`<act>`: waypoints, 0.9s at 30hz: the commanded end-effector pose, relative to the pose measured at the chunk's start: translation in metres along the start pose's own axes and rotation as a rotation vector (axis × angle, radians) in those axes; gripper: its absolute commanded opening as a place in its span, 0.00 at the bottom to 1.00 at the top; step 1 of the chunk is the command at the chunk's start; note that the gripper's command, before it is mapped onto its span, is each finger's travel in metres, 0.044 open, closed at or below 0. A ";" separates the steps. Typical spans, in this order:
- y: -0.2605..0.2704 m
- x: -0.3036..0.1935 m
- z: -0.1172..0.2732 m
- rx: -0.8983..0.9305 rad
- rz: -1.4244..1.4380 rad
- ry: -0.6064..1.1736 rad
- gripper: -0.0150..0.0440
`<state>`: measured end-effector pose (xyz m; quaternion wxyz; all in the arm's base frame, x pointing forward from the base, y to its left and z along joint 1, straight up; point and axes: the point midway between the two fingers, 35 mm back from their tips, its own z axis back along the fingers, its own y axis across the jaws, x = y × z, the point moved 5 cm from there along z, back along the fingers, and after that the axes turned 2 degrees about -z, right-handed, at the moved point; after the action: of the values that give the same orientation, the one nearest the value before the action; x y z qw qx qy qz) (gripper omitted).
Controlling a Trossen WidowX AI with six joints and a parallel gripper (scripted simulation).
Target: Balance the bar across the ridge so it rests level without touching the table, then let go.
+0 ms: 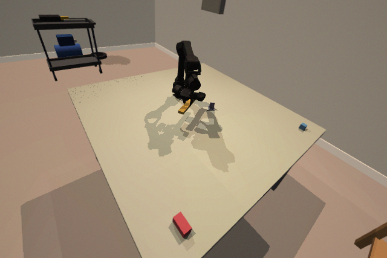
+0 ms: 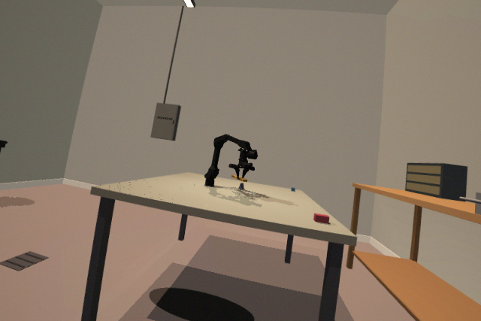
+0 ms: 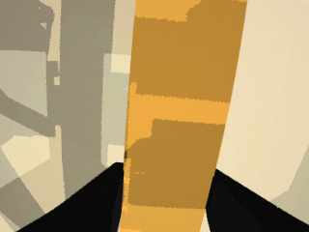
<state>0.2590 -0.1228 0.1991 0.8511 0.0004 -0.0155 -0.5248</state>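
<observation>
— Holding the bar point(image 1: 185, 107) now? Where is it from the ridge point(image 1: 212, 106)?

— Yes, my gripper point(image 1: 189, 100) is clamped on the bar, above the table point(image 1: 218, 170). In the top view the ridge stands just to the right of the bar, apart from it. The bar's long axis points away from the arm base.

— Room to move?

— I judge yes. The red block point(image 1: 182, 224) and blue cube point(image 1: 302, 126) are far from the ridge.

Beige table point(image 1: 131, 161) carries the arm base point(image 2: 210, 180), a dark ridge point(image 1: 212, 106) beside it, 1 red block point(image 1: 182, 224) and 1 blue cube point(image 1: 302, 126) well apart from it.
</observation>
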 end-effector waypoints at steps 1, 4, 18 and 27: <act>0.013 -0.013 0.000 0.001 0.034 0.006 0.25; 0.022 -0.021 0.000 0.002 0.060 0.007 0.25; 0.057 -0.064 0.001 0.006 0.178 0.010 0.25; 0.075 -0.094 0.002 0.008 0.253 0.013 0.25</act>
<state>0.2839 -0.0188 0.2000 0.9054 0.0043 -0.0144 -0.4243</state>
